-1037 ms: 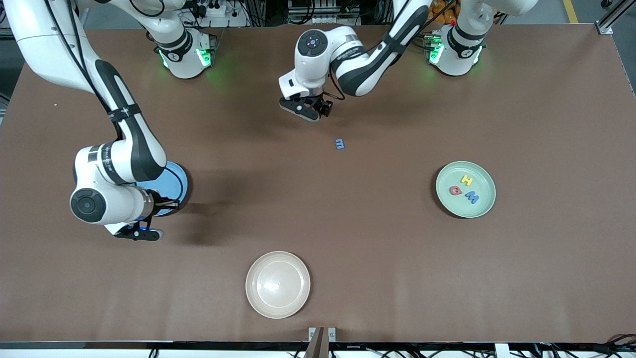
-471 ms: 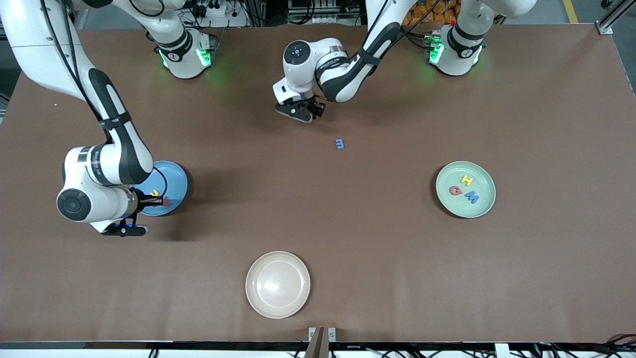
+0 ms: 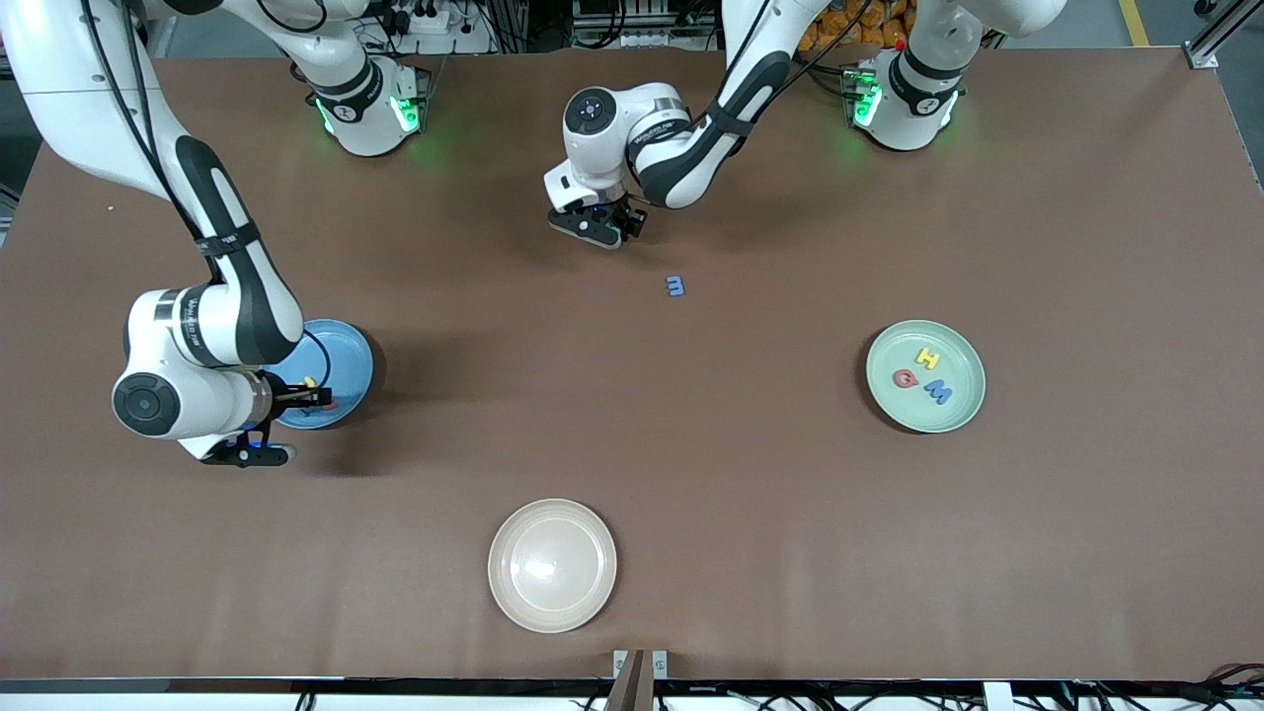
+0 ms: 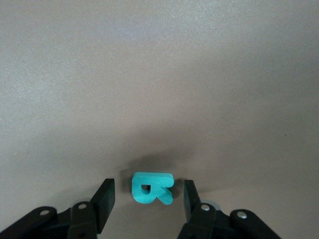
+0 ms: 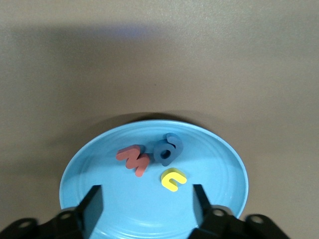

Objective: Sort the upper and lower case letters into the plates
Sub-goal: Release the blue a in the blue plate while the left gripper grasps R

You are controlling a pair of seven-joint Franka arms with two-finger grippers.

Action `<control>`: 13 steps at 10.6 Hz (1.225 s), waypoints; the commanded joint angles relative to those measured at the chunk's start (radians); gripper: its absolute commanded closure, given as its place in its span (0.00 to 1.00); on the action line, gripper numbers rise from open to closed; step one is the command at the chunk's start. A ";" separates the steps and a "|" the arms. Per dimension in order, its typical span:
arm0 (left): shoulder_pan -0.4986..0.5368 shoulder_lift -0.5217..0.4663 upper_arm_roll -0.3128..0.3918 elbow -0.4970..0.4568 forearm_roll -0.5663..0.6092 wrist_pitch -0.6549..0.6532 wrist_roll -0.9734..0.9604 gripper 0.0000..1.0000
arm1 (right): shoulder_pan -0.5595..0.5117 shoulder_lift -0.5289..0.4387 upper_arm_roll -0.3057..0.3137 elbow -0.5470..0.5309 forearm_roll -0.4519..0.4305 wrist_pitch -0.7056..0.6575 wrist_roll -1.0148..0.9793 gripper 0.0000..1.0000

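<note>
Front view, brown table (image 3: 691,464), cream plate (image 3: 552,564)

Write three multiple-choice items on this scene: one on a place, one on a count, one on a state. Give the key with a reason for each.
1. Where does the small blue letter lie that is in no plate?
A. On the bare table
B. In the beige plate
C. In the pale green plate

2. How many letters lie in the pale green plate?
A. One
B. Three
C. Five

3. How does the left hand stand at the teal letter?
A. Shut on it and lifted
B. Open, a finger on each side of it
C. Away from it, over a plate

Key: 1 A, it rests on brown table apart from every plate. 2 B, a yellow, a red and a blue letter show there. 3 B, the left wrist view shows gaps on both sides of the letter.
</note>
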 commanded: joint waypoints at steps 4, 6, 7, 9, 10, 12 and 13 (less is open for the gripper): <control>-0.024 0.022 0.012 0.018 0.051 0.014 -0.042 0.40 | 0.033 -0.033 -0.004 0.066 0.016 -0.121 -0.010 0.00; -0.024 0.020 0.014 0.018 0.049 0.014 -0.044 0.62 | 0.022 -0.035 -0.007 0.098 0.004 -0.123 -0.017 0.00; -0.024 0.020 0.014 0.018 0.049 0.014 -0.042 0.80 | 0.023 -0.039 -0.013 0.115 0.002 -0.129 -0.017 0.00; -0.023 0.013 0.023 0.018 0.051 0.014 -0.047 1.00 | 0.023 -0.038 -0.033 0.152 0.007 -0.188 -0.023 0.00; -0.020 -0.006 0.031 0.018 0.051 0.012 -0.062 1.00 | 0.025 -0.041 -0.033 0.154 0.010 -0.227 -0.023 0.00; 0.034 -0.107 0.040 0.009 0.052 0.000 -0.079 1.00 | 0.036 -0.055 -0.022 0.154 0.028 -0.238 -0.038 0.00; 0.081 -0.176 0.040 -0.003 0.052 -0.020 -0.078 1.00 | 0.051 -0.065 -0.019 0.157 0.041 -0.232 -0.040 0.00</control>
